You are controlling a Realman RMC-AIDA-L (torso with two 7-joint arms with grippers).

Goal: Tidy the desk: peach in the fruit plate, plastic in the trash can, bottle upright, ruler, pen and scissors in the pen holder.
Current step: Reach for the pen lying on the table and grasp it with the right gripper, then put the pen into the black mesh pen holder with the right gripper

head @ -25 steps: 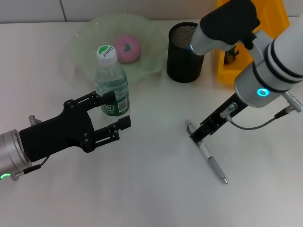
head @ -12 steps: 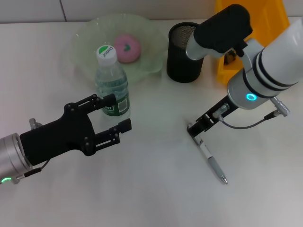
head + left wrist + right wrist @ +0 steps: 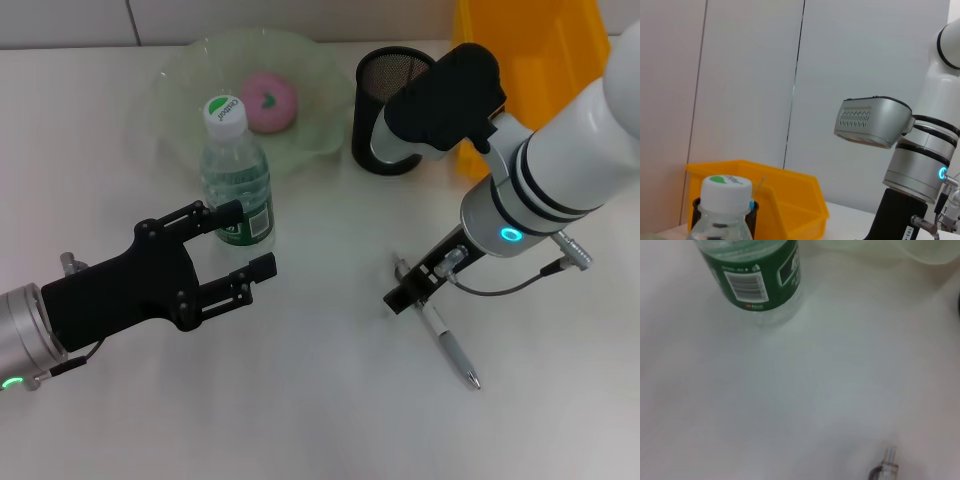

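The clear bottle (image 3: 238, 180) with a green label stands upright in front of the pale green fruit plate (image 3: 190, 70), which holds the pink peach (image 3: 268, 100). My left gripper (image 3: 247, 238) is open just in front of the bottle, well above the table. The silver pen (image 3: 447, 340) lies flat on the table, right of centre. My right gripper (image 3: 403, 294) hovers at the pen's top end, which shows in the right wrist view as the pen tip (image 3: 884, 466), below the bottle (image 3: 755, 275). Ruler, scissors and plastic are out of view.
The black mesh pen holder (image 3: 385, 110) stands behind the pen, partly covered by my right arm (image 3: 540, 180). A yellow bin (image 3: 535, 50) sits at the back right. In the left wrist view the bottle cap (image 3: 726, 187) shows before the yellow bin (image 3: 775, 200).
My right arm has swung left, its upper part now over the pen holder, and its gripper has slid a little left and down along the pen's top end. The left gripper has barely moved.
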